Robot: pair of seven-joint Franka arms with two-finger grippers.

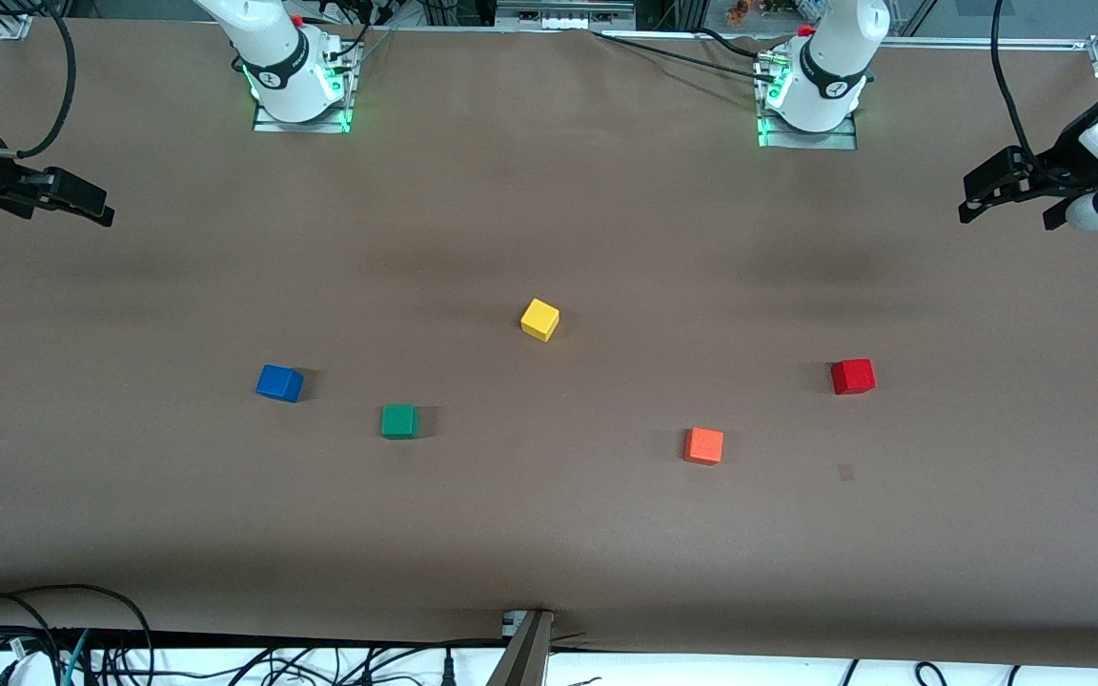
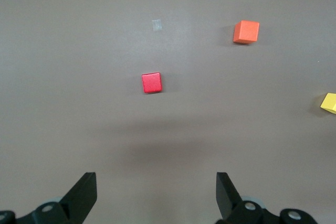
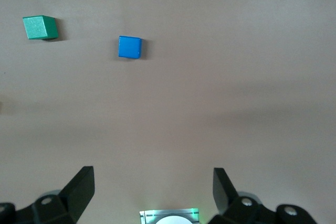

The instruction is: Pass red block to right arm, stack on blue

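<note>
We see both arms parked high at the table ends, neither holding anything. The left gripper hangs over the left arm's end of the table, its fingers spread wide with nothing between them. The red block sits on the table ahead of that gripper, well apart from it and untouched; in the left wrist view it lies roughly centred between the two fingers' lines. An orange cube rests near the red block, nearer the front camera and more toward the table's middle. The right gripper hangs over the right arm's end of the table, also spread wide and empty, fingers apart. The blue cube lies on the table ahead of that gripper, well apart from it, with a green cube beside it toward the middle. A yellow cube sits near the table's centre, between the two groups. All five cubes rest flat, none touching.
</note>
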